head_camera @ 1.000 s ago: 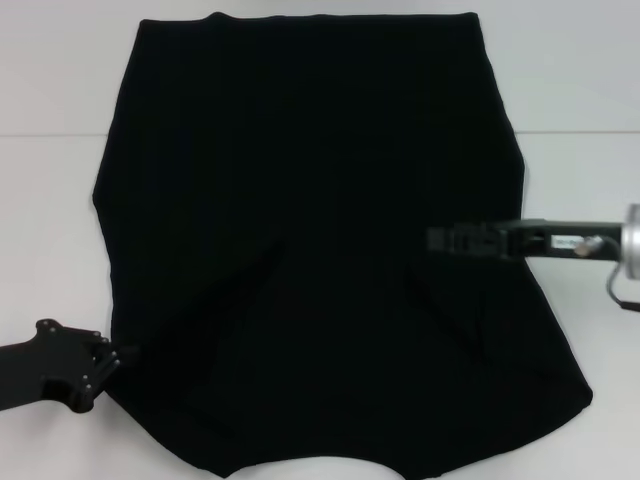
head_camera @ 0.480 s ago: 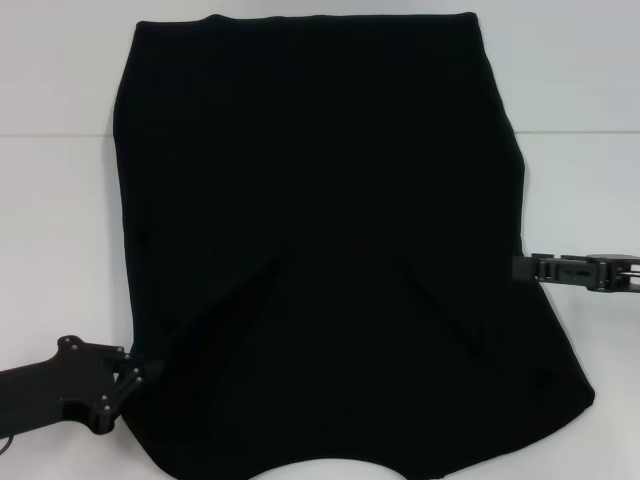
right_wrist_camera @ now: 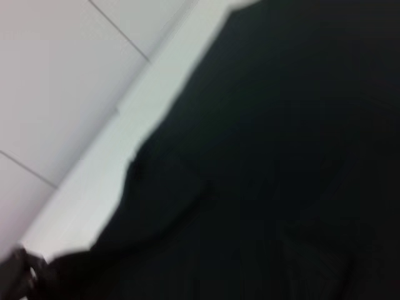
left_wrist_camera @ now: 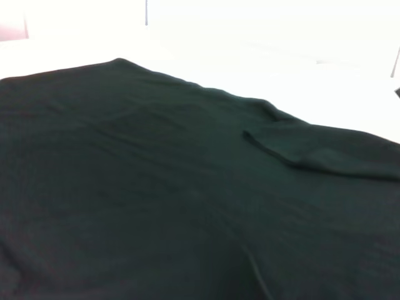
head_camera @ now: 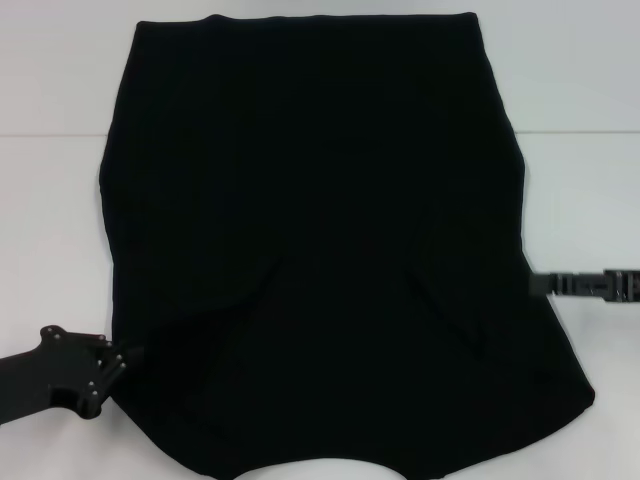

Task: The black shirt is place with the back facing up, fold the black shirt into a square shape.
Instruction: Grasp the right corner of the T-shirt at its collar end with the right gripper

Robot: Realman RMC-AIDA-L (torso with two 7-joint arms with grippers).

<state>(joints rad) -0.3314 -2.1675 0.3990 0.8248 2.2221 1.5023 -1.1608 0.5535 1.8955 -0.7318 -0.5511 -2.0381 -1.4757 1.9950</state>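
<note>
Bright even light, washed-out whites; right wrist view blurred

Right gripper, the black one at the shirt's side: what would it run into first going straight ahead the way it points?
The right gripper points toward the robot's left, at the large black fabric shirt; it would likely meet its side edge first, though height is unclear.

Black shirt (head_camera: 310, 200) flat on white table (head_camera: 50, 220)

Head cam looks down on whole black shirt (head_camera: 310, 250) on counter (head_camera: 50, 200). Both wrist cams low, close, oblique, sharing that shirt's cloth from opposite sides.
</note>
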